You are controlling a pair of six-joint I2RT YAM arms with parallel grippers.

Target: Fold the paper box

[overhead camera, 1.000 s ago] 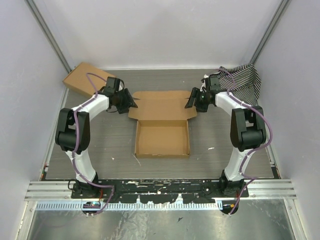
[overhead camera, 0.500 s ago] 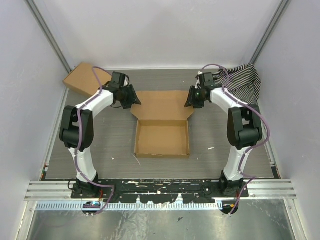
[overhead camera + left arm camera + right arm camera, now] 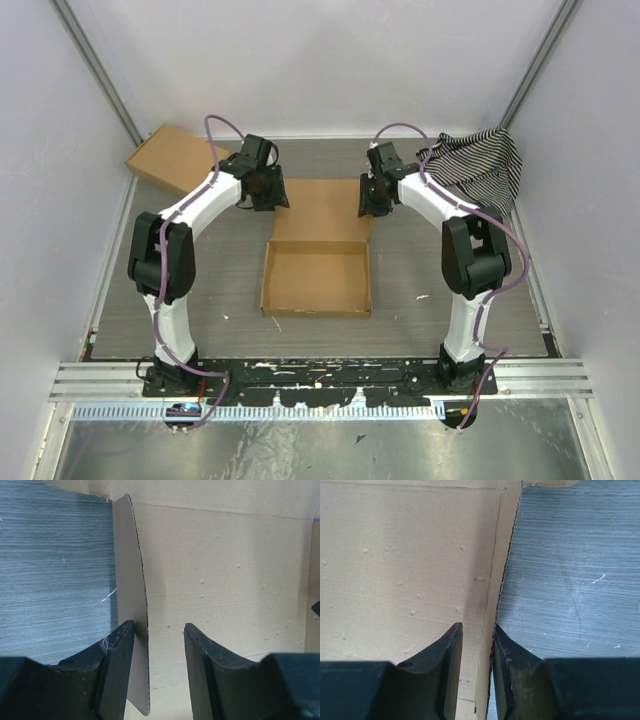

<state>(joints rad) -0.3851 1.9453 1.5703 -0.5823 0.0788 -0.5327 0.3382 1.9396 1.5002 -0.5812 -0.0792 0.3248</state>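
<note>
Left pincer [image 3: 159, 627]: open, astride the upright left flap [image 3: 137, 605], which leans on its table-side finger.
Box [image 3: 316, 282]: tray formed nearer the bases; lid lies flat between both pincers.
Right pincer [image 3: 477, 627]: jaws narrow around the right flap [image 3: 487, 605]; cannot tell whether it is pinched.

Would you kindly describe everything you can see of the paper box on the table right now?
The paper box is brown corrugated cardboard, lying on the grey table. Its near half is formed into a shallow open tray with four upright walls; the lid panel lies flat behind it. The lid's two side flaps stand raised: the left gripper straddles the left flap with open jaws, the right gripper brackets the right flap closely.
</note>
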